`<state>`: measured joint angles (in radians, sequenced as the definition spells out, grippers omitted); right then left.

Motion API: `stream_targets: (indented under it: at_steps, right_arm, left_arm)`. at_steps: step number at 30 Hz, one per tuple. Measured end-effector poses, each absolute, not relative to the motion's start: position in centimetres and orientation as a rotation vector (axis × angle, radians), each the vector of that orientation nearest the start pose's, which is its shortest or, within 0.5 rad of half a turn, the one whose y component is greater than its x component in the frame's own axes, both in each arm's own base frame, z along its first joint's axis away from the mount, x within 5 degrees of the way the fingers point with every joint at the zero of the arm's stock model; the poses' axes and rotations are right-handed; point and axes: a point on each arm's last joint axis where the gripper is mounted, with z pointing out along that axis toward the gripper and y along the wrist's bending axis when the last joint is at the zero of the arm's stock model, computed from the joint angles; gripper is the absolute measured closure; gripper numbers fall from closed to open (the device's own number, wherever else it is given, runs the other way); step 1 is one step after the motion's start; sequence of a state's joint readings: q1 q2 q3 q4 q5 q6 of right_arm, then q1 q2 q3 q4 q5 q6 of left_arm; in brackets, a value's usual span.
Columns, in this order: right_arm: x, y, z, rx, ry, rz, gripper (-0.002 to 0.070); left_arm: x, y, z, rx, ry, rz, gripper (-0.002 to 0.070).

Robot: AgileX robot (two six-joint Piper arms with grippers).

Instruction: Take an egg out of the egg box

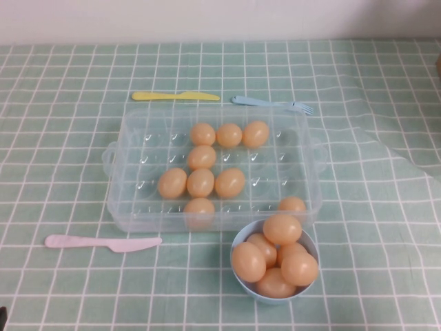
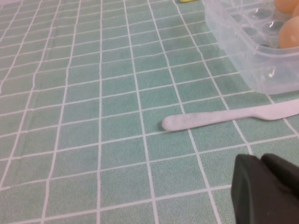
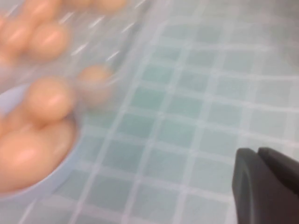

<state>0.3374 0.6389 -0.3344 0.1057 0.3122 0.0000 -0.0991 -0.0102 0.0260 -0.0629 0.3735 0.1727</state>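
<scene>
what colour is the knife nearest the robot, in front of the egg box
Pale pink knife, clearest in the high view.

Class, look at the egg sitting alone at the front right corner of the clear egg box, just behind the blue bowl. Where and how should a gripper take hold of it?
Grip the egg across its rounded middle, coming straight down from above. The egg box wall and the bowl block the sides. Neither the left gripper nor the right gripper is near it.

Green checked tablecloth (image 1: 62,172), creased right side, white wall (image 1: 220,17)
</scene>
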Motion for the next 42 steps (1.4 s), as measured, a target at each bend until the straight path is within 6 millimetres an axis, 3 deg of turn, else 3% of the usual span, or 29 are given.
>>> stream_targets:
  at_steps: [6,14,26,42]
  right_arm:
    - [8.3,1.1,21.0,-0.002,1.826,0.184,0.0693]
    - [5.8,0.1,19.5,0.115,1.658,0.114,0.0693]
    - [5.3,0.4,17.3,0.073,1.852,0.113,0.0693]
    - [5.3,0.5,17.3,0.031,1.863,0.114,0.0694]
  left_arm:
    - [5.2,-0.7,17.1,0.215,1.86,-0.011,0.0678]
    - [5.2,-0.7,17.1,0.215,1.86,-0.011,0.0678]
    - [5.2,-0.7,17.1,0.215,1.86,-0.01,0.0678]
    - [5.2,-0.7,17.1,0.215,1.86,-0.01,0.0678]
